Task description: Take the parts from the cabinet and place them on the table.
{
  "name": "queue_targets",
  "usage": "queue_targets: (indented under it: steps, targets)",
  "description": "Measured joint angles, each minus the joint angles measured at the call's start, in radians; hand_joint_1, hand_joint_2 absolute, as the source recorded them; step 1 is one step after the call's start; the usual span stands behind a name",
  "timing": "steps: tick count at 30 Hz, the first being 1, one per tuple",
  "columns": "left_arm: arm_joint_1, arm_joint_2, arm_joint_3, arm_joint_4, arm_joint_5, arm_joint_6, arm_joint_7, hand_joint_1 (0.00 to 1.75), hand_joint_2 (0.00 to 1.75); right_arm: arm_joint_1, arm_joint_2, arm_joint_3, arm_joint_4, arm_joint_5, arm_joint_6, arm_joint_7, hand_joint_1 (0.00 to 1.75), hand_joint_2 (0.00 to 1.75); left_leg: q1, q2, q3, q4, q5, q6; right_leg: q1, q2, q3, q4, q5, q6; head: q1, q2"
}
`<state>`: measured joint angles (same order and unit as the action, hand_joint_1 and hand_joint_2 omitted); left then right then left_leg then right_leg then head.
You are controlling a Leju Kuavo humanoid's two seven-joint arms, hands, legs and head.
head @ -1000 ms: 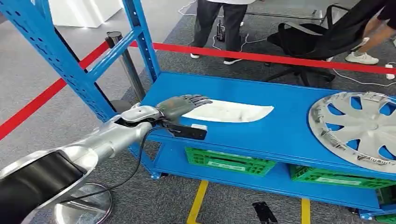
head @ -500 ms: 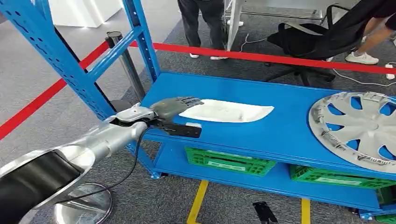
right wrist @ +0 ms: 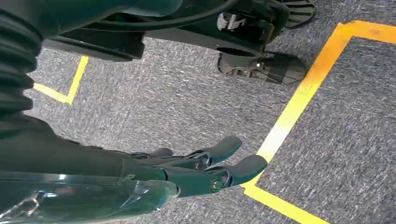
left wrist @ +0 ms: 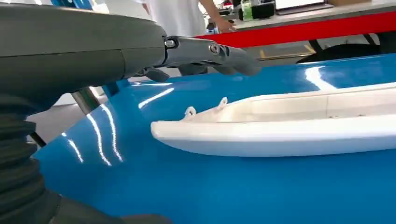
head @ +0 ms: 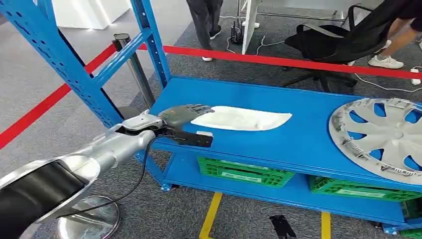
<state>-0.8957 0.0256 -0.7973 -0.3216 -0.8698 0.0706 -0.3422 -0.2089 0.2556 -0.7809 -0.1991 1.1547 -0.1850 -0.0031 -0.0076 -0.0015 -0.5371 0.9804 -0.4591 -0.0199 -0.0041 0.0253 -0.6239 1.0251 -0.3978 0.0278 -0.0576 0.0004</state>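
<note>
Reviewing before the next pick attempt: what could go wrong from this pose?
1. The left hand sits at the tip of the white trim part with its fingers above the part, not around it; closing now may just nudge it across the glossy blue shelf.
2. The long part, gripped at one end, could tip or swing.
3. The hubcap lies close to the shelf's front edge; a jolt could drop it.

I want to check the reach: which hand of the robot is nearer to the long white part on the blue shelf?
Left. The left hand is at the near end of the white part; the right hand hangs low over the carpet floor.
</note>
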Motion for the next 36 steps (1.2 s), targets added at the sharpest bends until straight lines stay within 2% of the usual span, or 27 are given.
queue_targets:
  steps: [3,5,6,7,9,10,12,13,14,15,16,20,21,29,32,33,36]
  targets:
    - [0.0,0.0,0.0,0.0,-0.009,0.0,0.006,0.0,1.75,0.0,0.0,0.0,0.0,-0.001,0.0,0.0,0.0,1.75,0.0,0.0,0.0,0.0,0.0,0.0,0.0,0.0,0.0,0.0,0.0,0.0,0.0,0.0]
    - [0.0,0.0,-0.001,0.002,-0.01,0.002,0.006,0.86,1.75,0.0,0.0,0.0,0.0,-0.001,0.0,-0.002,0.0,1.75,0.0,0.0,0.0,0.0,0.0,0.0,0.0,0.0,0.0,0.0,0.0,0.0,0.0,0.0]
    - [0.0,0.0,-0.001,0.002,-0.011,0.003,0.007,1.45,1.75,0.0,0.0,0.0,0.0,-0.001,0.0,-0.003,0.0,1.75,0.0,0.0,0.0,0.0,0.0,0.0,0.0,0.0,0.0,0.0,0.0,0.0,0.0,0.0]
    - [0.0,0.001,-0.001,0.002,-0.013,0.005,0.007,1.73,1.75,0.0,0.0,0.0,0.0,-0.001,0.0,-0.003,0.0,1.75,0.0,0.0,0.0,0.0,0.0,0.0,0.0,0.0,0.0,0.0,0.0,0.0,0.0,0.0]
    - [0.0,0.001,-0.001,0.002,-0.018,0.01,0.008,1.57,1.75,0.0,0.0,0.0,0.0,-0.001,0.0,-0.003,0.0,1.75,0.0,0.0,0.0,0.0,0.0,0.0,0.0,0.0,0.0,0.0,0.0,0.0,0.0,0.0]
    - [0.0,0.001,-0.002,0.002,-0.019,0.011,0.008,1.57,1.75,0.0,0.0,0.0,0.0,-0.001,0.0,-0.003,0.0,1.75,0.0,0.0,0.0,0.0,0.0,0.0,0.0,0.0,0.0,0.0,0.0,0.0,0.0,0.0]
    - [0.0,0.002,-0.002,0.003,-0.021,0.013,0.008,1.43,1.75,0.0,0.0,0.0,0.0,-0.001,-0.001,-0.003,0.0,1.75,0.0,0.0,0.0,0.0,0.0,0.0,0.0,0.0,0.0,0.0,0.0,0.0,0.0,0.0]
    - [0.0,0.002,-0.002,0.003,-0.022,0.013,0.009,1.57,1.75,0.0,0.0,0.0,0.0,-0.001,-0.001,-0.004,0.0,1.75,0.0,0.0,0.0,0.0,0.0,0.0,0.0,0.0,0.0,0.0,0.0,0.0,0.0,0.0]
    - [0.0,0.002,-0.003,0.003,-0.022,0.014,0.009,1.57,1.75,0.0,0.0,0.0,0.0,-0.002,-0.001,-0.004,0.0,1.75,0.0,0.0,0.0,0.0,0.0,0.0,0.0,0.0,0.0,0.0,0.0,0.0,0.0,0.0]
    - [0.0,0.003,-0.002,0.003,-0.023,0.014,0.009,1.5,1.75,0.0,0.0,0.0,0.0,-0.002,-0.001,-0.004,0.0,1.75,0.0,0.0,0.0,0.0,0.0,0.0,0.0,0.0,0.0,0.0,0.0,0.0,0.0,0.0]
    - [0.0,0.003,-0.003,0.003,-0.023,0.014,0.009,1.57,1.75,0.0,0.0,0.0,0.0,-0.002,-0.001,-0.004,0.0,1.75,0.0,0.0,0.0,0.0,0.0,0.0,0.0,0.0,0.0,0.0,0.0,0.0,0.0,0.0]
    - [0.0,0.005,-0.003,0.003,-0.024,0.016,0.01,1.62,1.75,0.0,0.0,0.0,0.0,-0.003,-0.002,-0.004,0.0,1.75,0.0,0.0,0.0,0.0,0.0,0.0,0.0,0.0,0.0,0.0,0.0,0.0,0.0,0.0]
    - [0.0,0.006,-0.003,0.003,-0.024,0.018,0.01,1.59,1.75,0.0,0.0,0.0,0.0,-0.003,-0.002,-0.004,0.0,1.75,0.0,0.0,0.0,0.0,0.0,0.0,0.0,0.0,0.0,0.0,0.0,0.0,0.0,0.0]
    - [0.0,0.008,-0.003,0.003,-0.028,0.022,0.01,1.62,1.75,0.0,0.0,0.0,0.0,-0.006,-0.002,-0.005,0.0,1.75,0.0,0.0,0.0,0.0,0.0,0.0,0.0,0.0,0.0,0.0,0.0,0.0,0.0,0.0]
    - [0.0,0.008,-0.003,0.003,-0.028,0.023,0.01,1.68,1.75,0.001,0.0,0.0,0.0,-0.006,-0.002,-0.005,0.0,1.75,0.0,0.0,0.0,0.0,0.0,0.0,0.0,0.0,0.0,0.0,0.0,0.0,0.0,0.0]
    - [0.0,0.008,-0.003,0.003,-0.029,0.023,0.01,1.62,1.75,0.001,0.0,0.0,0.0,-0.007,-0.002,-0.005,0.0,1.75,0.0,0.0,0.0,0.0,0.0,0.0,0.0,0.0,0.0,0.0,0.0,0.0,0.0,0.0]
    - [0.0,0.008,-0.004,0.003,-0.031,0.023,0.01,1.61,1.75,0.002,0.0,0.0,0.0,-0.008,-0.005,-0.006,0.0,1.75,0.0,0.0,0.0,0.0,0.0,0.0,0.0,0.0,0.0,0.0,0.0,0.0,0.0,0.0]
